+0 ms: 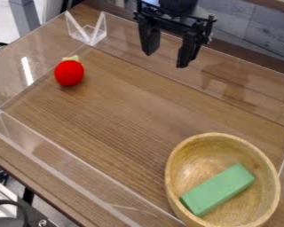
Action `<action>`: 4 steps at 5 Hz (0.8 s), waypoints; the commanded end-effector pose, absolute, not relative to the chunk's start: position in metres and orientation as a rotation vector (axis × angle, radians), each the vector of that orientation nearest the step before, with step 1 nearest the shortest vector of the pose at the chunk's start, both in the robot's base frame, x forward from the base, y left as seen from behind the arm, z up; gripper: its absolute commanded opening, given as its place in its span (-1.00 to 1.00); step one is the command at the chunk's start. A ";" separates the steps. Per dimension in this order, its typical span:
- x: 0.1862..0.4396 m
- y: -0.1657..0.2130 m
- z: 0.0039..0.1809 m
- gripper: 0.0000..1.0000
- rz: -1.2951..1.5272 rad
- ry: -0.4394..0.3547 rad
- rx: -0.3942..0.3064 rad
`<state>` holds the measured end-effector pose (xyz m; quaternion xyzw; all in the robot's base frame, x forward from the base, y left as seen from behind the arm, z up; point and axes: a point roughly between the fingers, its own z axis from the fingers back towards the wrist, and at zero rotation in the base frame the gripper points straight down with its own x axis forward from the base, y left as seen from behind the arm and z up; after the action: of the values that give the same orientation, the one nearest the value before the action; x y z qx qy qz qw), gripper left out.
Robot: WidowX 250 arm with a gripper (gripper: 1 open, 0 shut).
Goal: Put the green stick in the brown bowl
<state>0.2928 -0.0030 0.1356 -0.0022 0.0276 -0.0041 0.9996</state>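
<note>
The green stick point(218, 190) is a flat light-green block lying slanted inside the brown bowl point(188, 160), which stands at the table's near right corner. My gripper point(169, 50) hangs over the far middle of the table, well away from the bowl. It points down, its two black fingers stand apart and nothing is between them.
A small red strawberry-like ball point(70, 71) rests on the wooden table at the left. Low clear plastic walls point(61, 164) fence the table on all sides, with a clear folded piece point(88, 32) at the far edge.
</note>
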 end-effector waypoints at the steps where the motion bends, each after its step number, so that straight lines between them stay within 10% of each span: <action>1: 0.282 -0.014 0.127 1.00 -0.051 0.079 -0.017; 4: 0.240 -0.108 0.099 1.00 -0.282 0.085 -0.048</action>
<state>0.2356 -0.1082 0.0867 -0.0185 0.0688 -0.1437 0.9871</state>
